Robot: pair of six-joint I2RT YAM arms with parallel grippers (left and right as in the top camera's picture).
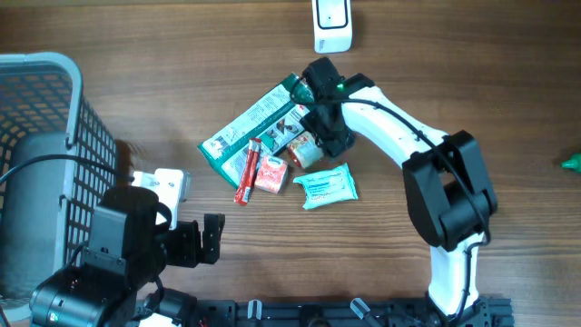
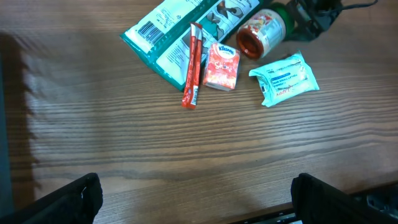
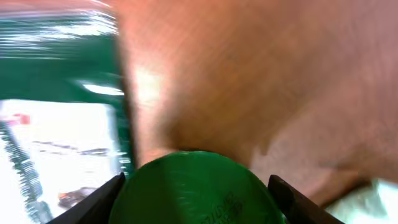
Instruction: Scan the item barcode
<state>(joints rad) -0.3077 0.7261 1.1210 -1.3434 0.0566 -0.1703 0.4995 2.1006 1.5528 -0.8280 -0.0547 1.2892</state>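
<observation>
A small jar (image 1: 306,150) with a red label and a green lid lies on its side among the items in the middle of the table. It also shows in the left wrist view, jar (image 2: 261,31). My right gripper (image 1: 325,134) is down at the lid end. In the right wrist view the green lid (image 3: 196,186) fills the space between the fingers, and both fingers press against its sides, right gripper (image 3: 196,194). My left gripper (image 2: 196,199) hovers open over bare wood near the front edge, left gripper (image 1: 213,238), holding nothing.
A green bag (image 1: 254,127) with a barcode, a red stick pack (image 1: 247,173), a small red tissue pack (image 1: 271,174) and a pale blue wipes pack (image 1: 327,184) lie round the jar. A white scanner (image 1: 332,25) stands at the back edge. A grey basket (image 1: 54,100) sits at the left.
</observation>
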